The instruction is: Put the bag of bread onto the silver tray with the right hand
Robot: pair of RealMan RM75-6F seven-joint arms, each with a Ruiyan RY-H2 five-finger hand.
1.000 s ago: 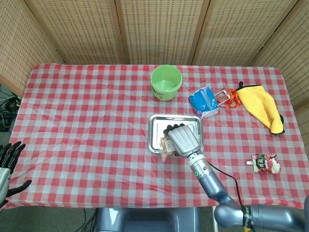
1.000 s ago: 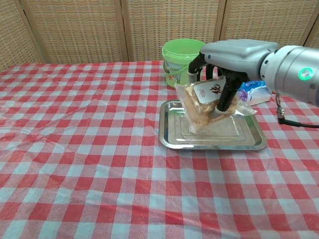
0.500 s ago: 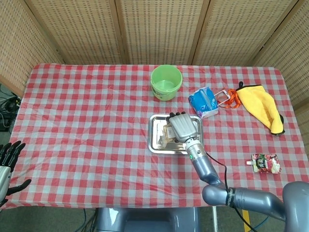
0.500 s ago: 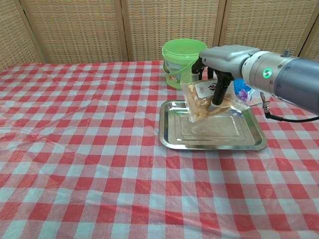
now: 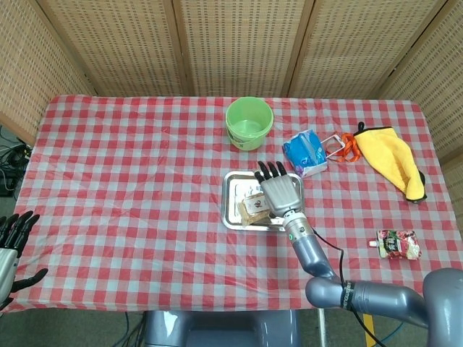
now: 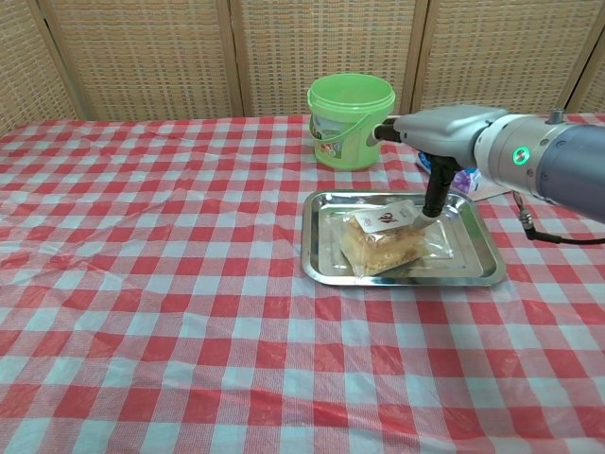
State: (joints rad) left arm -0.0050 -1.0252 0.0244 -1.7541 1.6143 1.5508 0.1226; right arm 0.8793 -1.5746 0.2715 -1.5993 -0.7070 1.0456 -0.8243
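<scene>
Nearly done: bag of bread [image 6: 382, 242] lying flat inside the silver tray [image 6: 326, 265] on the bench. Right hand [image 5: 281, 193] hovering above, fingers [image 5: 270, 170] spread wide, holding nothing. Left to do: only withdrawing.

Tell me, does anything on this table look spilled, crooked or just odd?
Nothing looks spilled or damaged. The bag of bread lies flat in the silver tray, a bit askew toward its left side. The right hand hovers above it, fingers spread. The yellow cloth lies crumpled near the table's edge.
</scene>
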